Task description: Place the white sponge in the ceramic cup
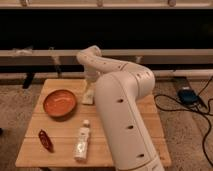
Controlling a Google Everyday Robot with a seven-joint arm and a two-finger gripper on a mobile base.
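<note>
Nothing legible, even bottle label (pixel 81 145); pincer (pixel 88 96) beside orange bowl (pixel 59 102).

Matt wooden table (pixel 57 131), glossy orange bowl (pixel 59 103), smooth white arm (pixel 125 115), its gripper (pixel 89 93) just beside the bowl

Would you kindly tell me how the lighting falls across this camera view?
Camera view: warm, even light on the wooden table and orange bowl, with no harsh glare; the background above the rail is almost black; the gripper, low over the table just right of the bowl, shows pale against the lit wood.
</note>
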